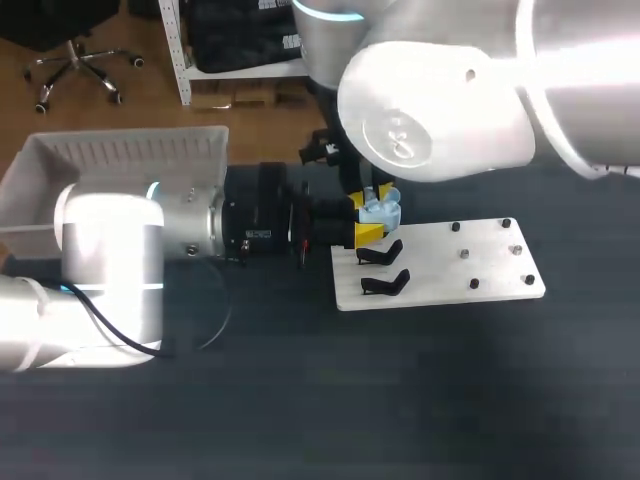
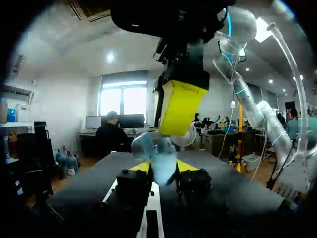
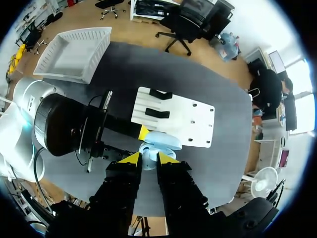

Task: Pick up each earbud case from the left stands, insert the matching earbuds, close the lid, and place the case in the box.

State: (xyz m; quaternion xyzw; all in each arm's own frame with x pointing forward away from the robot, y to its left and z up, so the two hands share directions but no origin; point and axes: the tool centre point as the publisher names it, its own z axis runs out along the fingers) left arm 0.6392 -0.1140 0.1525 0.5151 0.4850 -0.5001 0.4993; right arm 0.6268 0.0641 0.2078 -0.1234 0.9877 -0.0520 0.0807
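A pale blue earbud case hangs just above the near-left corner of the white board. My left gripper comes in level from the left and is shut on it. In the left wrist view the case sits between that gripper's yellow tips. My right gripper points straight down over the case, whose lid looks raised. It is shut on a small pale blue piece, seemingly an earbud, at the case's opening. Its yellow fingertip shows right above the case.
Two black stands sit on the board's left part and several small dark pegs on its right. A white box stands at the back left. My right arm's big joint hangs over the table's middle.
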